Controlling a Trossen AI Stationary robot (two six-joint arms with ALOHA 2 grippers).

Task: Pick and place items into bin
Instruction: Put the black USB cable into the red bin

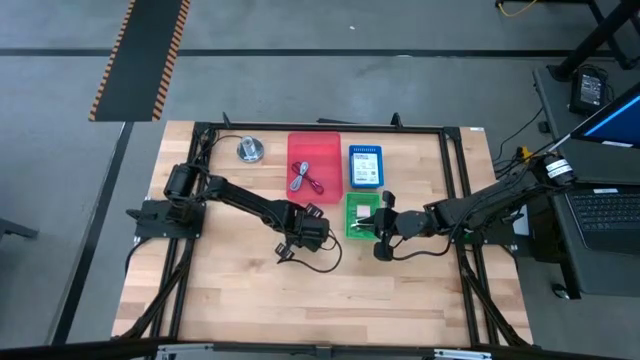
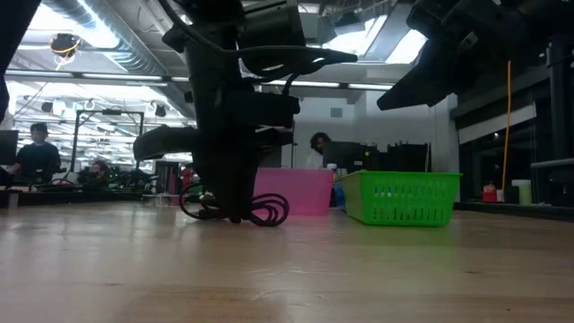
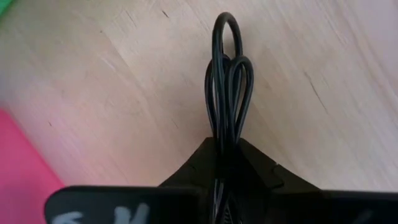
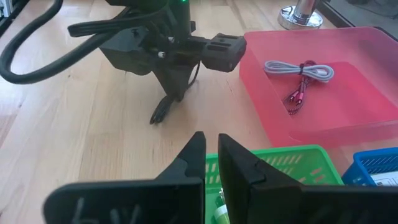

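Observation:
A coiled black cable lies on the wooden table, in front of the red bin. My left gripper stands over it, shut on it; in the left wrist view the cable runs out past the gripper. A red and white cable lies inside the red bin. My right gripper hovers at the green basket, its fingers all but shut with nothing between them. Small green and white pieces lie in that basket. My left gripper pinches the black cable's bundled strands between its two fingers, coming from above and pointing down. Several strands lie together in the hold. The looped end sticks out past the fingertips, and loops rest on the table.
A blue basket stands beside the red bin, the green basket in front of it. A round silver disc sits at the far left. A black frame borders the table. Open wood lies toward the near edge.

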